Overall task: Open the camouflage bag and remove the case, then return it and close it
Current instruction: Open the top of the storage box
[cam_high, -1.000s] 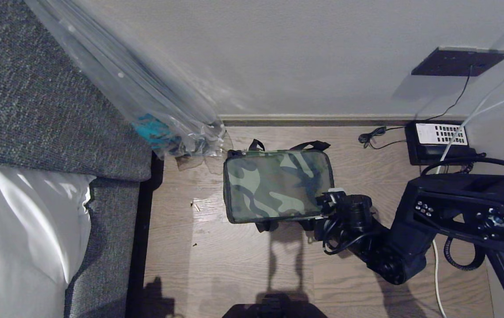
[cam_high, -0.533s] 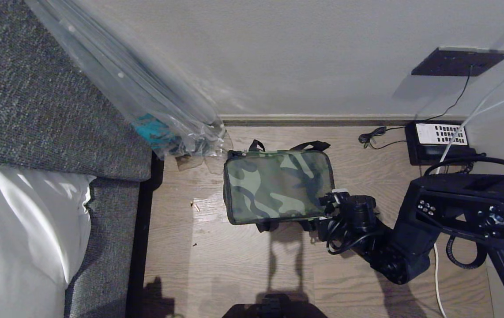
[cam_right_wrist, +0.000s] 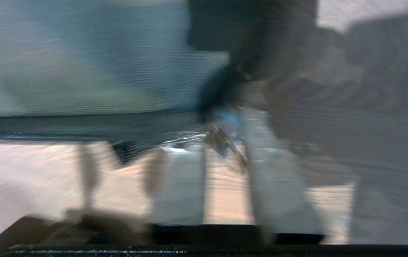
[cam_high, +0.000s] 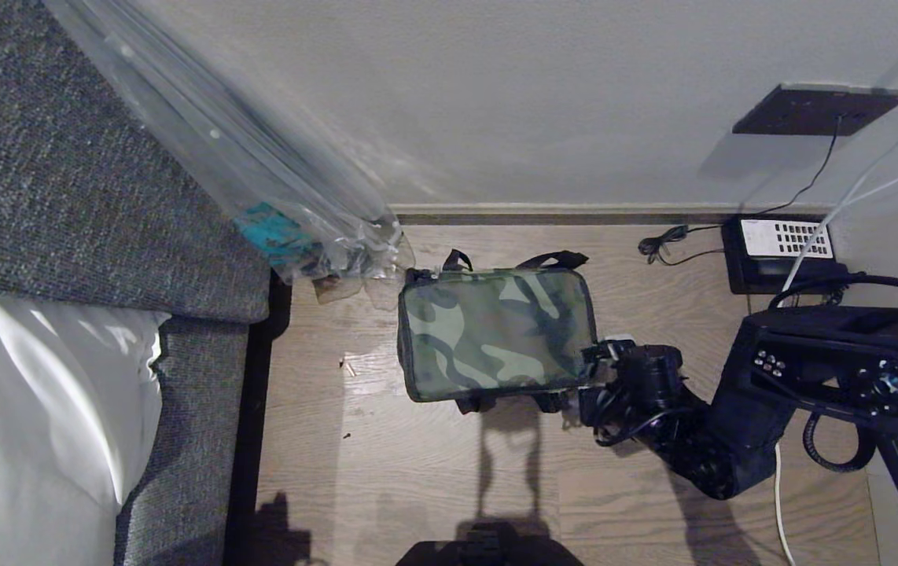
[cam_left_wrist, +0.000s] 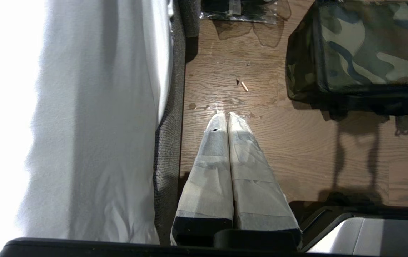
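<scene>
The camouflage bag (cam_high: pixel 496 330) lies closed on the wooden floor, green patterned top up, black straps at its far and near sides. It also shows in the left wrist view as the camouflage bag (cam_left_wrist: pixel 364 46). My right gripper (cam_high: pixel 600 358) is at the bag's near right corner. In the blurred right wrist view this gripper (cam_right_wrist: pixel 222 142) is open: floor shows between its taped fingers (cam_right_wrist: pixel 179 178), and a small metal zip pull (cam_right_wrist: pixel 225 141) hangs at their tips. My left gripper (cam_left_wrist: pixel 227 115) is parked shut over bare floor beside the bed. The case is hidden.
A clear plastic-wrapped umbrella (cam_high: pixel 260 173) leans down to the bag's far left corner. A grey bed edge (cam_high: pixel 197 440) with white bedding (cam_high: pixel 32 409) runs along the left. A black box (cam_high: pixel 783 251) and cables (cam_high: pixel 665 244) sit against the wall on the right.
My right gripper has drawn slightly right, off the bag's corner, and its fingers have parted. The bag and the left arm have not moved.
</scene>
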